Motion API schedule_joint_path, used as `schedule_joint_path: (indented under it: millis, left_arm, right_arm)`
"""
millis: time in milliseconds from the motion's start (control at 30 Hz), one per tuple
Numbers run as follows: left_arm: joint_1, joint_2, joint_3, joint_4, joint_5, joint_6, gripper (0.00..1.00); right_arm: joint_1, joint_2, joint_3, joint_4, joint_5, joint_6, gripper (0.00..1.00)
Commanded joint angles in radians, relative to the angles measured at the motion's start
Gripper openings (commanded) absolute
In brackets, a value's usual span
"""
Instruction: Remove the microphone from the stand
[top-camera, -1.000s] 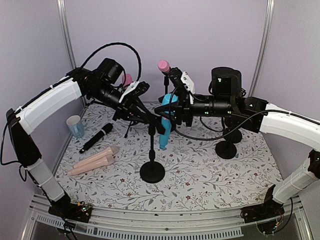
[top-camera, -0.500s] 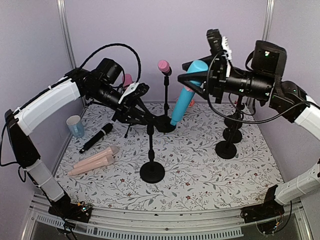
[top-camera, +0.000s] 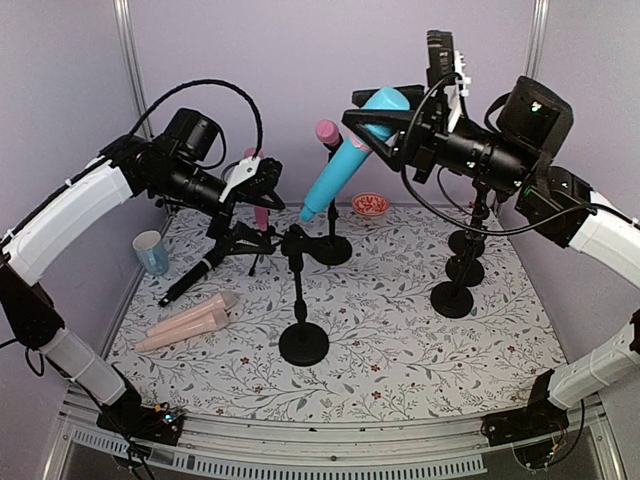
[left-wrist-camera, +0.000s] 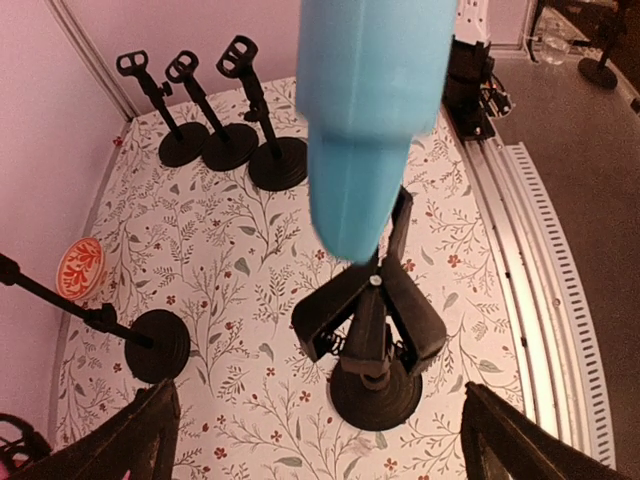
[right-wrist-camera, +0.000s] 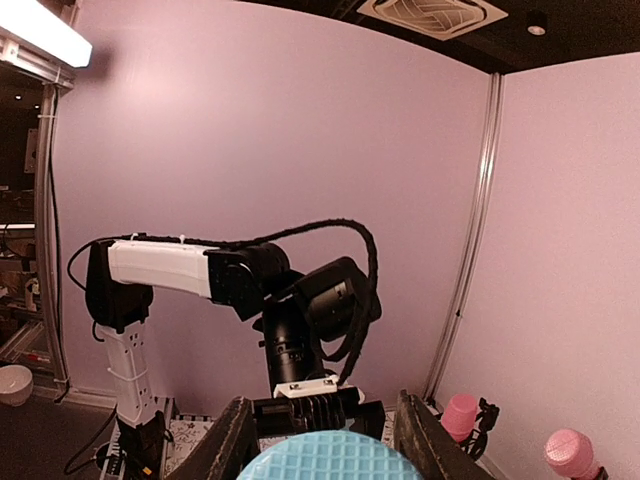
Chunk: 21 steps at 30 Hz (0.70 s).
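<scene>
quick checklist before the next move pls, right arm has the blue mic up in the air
1. Grip on the light blue plastic microphone: ok. The right gripper is shut on it near the mesh head.
2. Microphone free of the black round-based stand: ok. The top view shows a gap between its lower end and the empty clip.
3. Left gripper open: ok. Its fingers are wide apart and hold nothing.
4. Stand upright: ok. It sits on its base on the floral mat.
5. Clearance from the pink-headed microphone on the rear stand: cannot tell. They look close, but depth is unclear.
</scene>
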Motion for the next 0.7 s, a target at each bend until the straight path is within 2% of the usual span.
schedule_joint_path:
  millis: [0,133,400,567,633,667]
  left_arm:
    - [0.034,-0.074,0.042,-0.039,0.026,-0.043,0.99]
    - [0.039,-0.104,0.037,-0.063,0.053,-0.047,0.97]
    - [0.073,-0.128,0.024,-0.047,0.074,-0.062,0.81]
    - [0.093,-0.132,0.007,-0.026,0.074,-0.07,0.57]
    - [0.105,-0.135,-0.004,-0.016,0.073,-0.075,0.44]
    - [0.114,-0.139,-0.011,-0.013,0.074,-0.074,0.34]
  right_arm:
    - [0.008,0.101,0.0,0.168,-0.023,0.069,0.2]
    - [0.025,0.208,0.039,0.267,-0.03,0.087,0.2]
    - [0.057,0.372,0.136,0.324,-0.065,0.127,0.2]
    - [0.07,0.411,0.135,0.351,-0.071,0.13,0.2]
    - [0.074,0.423,0.135,0.353,-0.074,0.13,0.2]
    - [0.075,0.431,0.134,0.354,-0.076,0.131,0.22]
